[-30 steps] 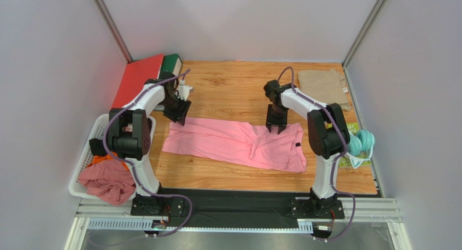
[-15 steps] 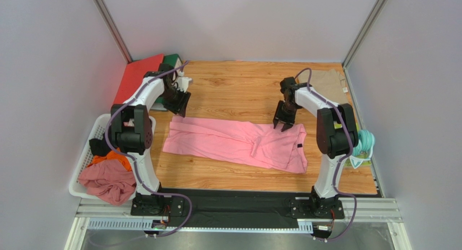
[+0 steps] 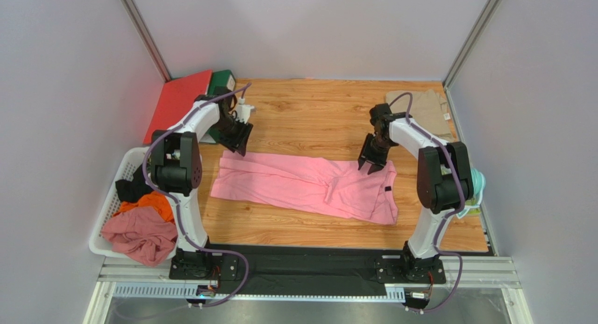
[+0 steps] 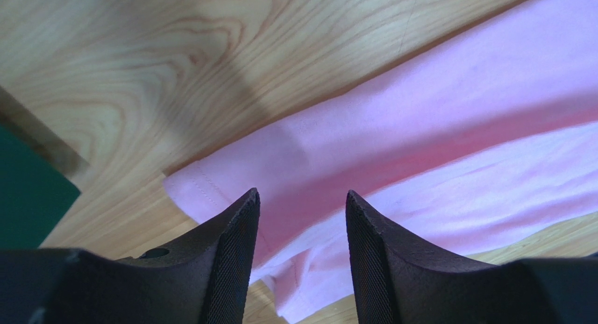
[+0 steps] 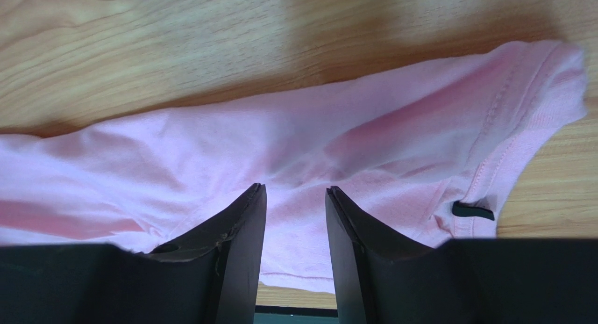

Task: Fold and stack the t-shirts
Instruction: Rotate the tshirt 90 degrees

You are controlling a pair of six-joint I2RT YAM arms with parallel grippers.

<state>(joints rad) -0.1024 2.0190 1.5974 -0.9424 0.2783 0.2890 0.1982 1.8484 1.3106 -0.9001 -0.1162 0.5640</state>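
In the top view, the pink t-shirt (image 3: 302,185) is laid folded lengthwise across the counter (image 3: 309,113), and the khaki t-shirt (image 3: 421,110) is placed in the far right corner. The left pincer (image 3: 236,142) is positioned at the pink t-shirt's far left corner and the right pincer (image 3: 370,163) at its far right edge. In the left wrist view, the left pincer (image 4: 302,198) is released, with that corner seen to the left of its fingers. In the right wrist view, the right pincer (image 5: 295,191) is released above pink cloth, and the neck label (image 5: 472,210) is seen to its right.
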